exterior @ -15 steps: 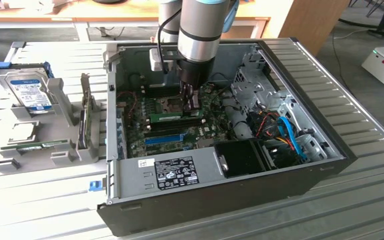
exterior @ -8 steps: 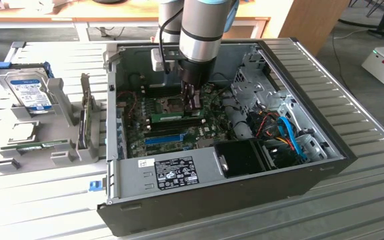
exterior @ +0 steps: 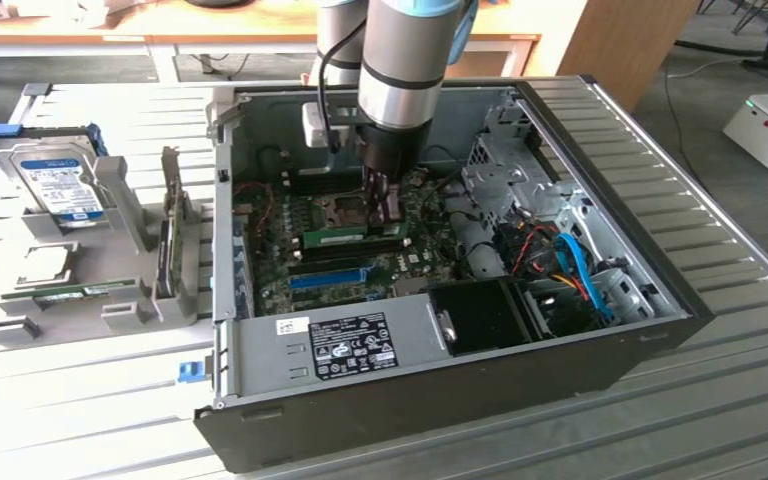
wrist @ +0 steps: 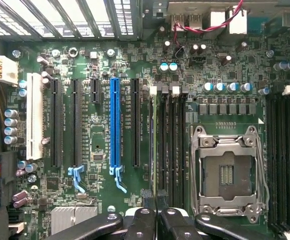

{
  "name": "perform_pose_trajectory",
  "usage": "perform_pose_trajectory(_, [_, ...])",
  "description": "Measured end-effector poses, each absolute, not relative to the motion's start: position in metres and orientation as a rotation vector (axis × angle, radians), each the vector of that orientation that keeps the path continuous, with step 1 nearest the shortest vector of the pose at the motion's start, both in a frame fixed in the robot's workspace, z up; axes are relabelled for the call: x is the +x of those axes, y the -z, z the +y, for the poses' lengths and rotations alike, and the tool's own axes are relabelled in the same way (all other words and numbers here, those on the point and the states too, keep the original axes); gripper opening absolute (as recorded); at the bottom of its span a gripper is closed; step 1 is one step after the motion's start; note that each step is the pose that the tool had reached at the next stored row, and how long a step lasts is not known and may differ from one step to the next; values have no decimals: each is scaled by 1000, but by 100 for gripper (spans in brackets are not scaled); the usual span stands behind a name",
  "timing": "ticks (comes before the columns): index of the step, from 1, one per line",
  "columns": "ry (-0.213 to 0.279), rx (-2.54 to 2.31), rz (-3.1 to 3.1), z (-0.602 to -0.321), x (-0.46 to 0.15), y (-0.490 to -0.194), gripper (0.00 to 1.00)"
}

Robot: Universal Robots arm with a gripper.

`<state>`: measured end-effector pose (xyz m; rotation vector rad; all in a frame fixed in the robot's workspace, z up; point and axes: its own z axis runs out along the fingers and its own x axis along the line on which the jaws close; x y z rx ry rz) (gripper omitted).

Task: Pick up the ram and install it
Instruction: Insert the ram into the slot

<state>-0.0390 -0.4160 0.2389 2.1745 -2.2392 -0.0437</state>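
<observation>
In the exterior view, an open computer case (exterior: 398,400) lies on its side on a slatted metal table (exterior: 704,400). The arm (exterior: 404,60) reaches straight down into the case. Its gripper (exterior: 388,225) is low over the motherboard (exterior: 277,220), pinched on the ram (exterior: 344,238). The ram is a green stick standing on its long edge, and it runs from the fingers toward the exterior view's left. It sits at the level of the board, just behind the bright blue slot (exterior: 331,277); I cannot tell whether it is pushed home. Well apart from the case, on the exterior view's left, a hard drive (exterior: 64,185) with a blue-white label stands in a grey rack (exterior: 177,260).

In the wrist view, the gripper (wrist: 155,197) looks down on the board. Its two dark fingertips (wrist: 147,195) are pressed close together on the ram (wrist: 155,140). The ram is seen edge-on as a thin pale-green line, and it lies along the first of the black memory slots (wrist: 172,145). That slot is the one nearest the long black expansion slot beside the blue slot (wrist: 115,125). The open CPU socket (wrist: 228,172) with its metal frame is on the far side of those memory slots. A white slot (wrist: 34,117) stands at the other end of the row of expansion slots
</observation>
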Motion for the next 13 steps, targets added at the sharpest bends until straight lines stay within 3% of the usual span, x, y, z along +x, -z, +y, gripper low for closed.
perform_pose_trajectory(13, [44,2175,-2239,-416,-41,-237,12])
